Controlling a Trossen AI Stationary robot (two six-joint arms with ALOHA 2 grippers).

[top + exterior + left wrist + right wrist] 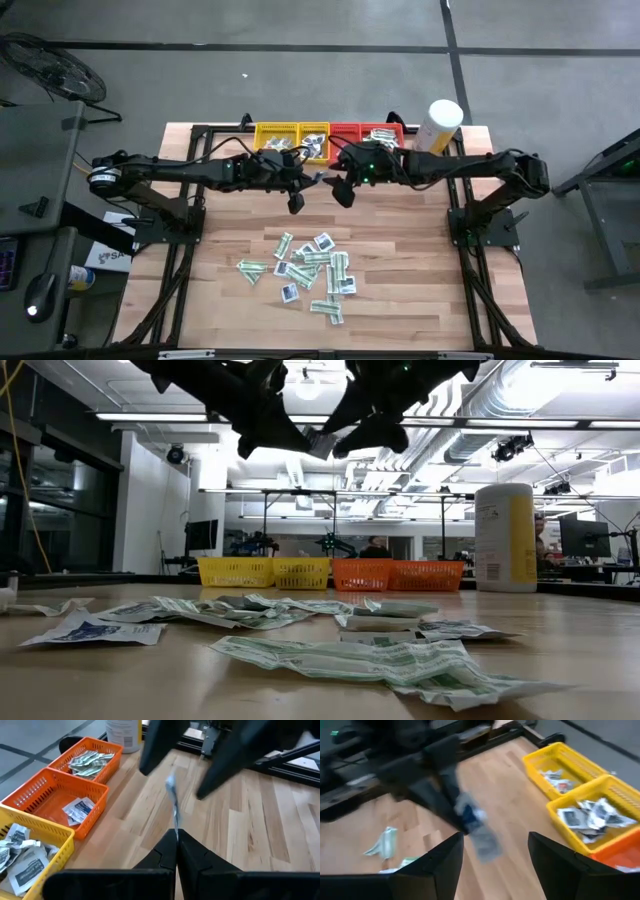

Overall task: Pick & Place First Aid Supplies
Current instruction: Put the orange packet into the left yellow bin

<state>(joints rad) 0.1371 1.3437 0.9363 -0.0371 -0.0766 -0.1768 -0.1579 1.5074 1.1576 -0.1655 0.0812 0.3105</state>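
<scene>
A small white packet with a dark blue centre [476,827] hangs in the air over the middle of the table, and my left gripper [176,839] is shut on it. It shows edge-on in the left wrist view [173,795] and high up in the low view [320,443]. My right gripper [495,852] faces it from the table's right, open; its two fingers [150,750] stand on either side of the packet's free end without touching. Both grippers [308,183] [338,181] meet just in front of the trays. Several more packets [310,270] lie flat in a loose heap on the near half of the table. My left gripper pinches one edge of the packet [175,822] between its two fingertips. The fingers come from the table's left, slanting a little downward. The packet sticks out beyond the fingertips toward the right gripper, thin side up, lifted clear of the table.
Two yellow trays [278,134] and two red trays [385,133] stand in a row at the far edge, each holding packets. A white-and-yellow canister [443,124] stands to their right. Bare wood lies between the trays and the heap.
</scene>
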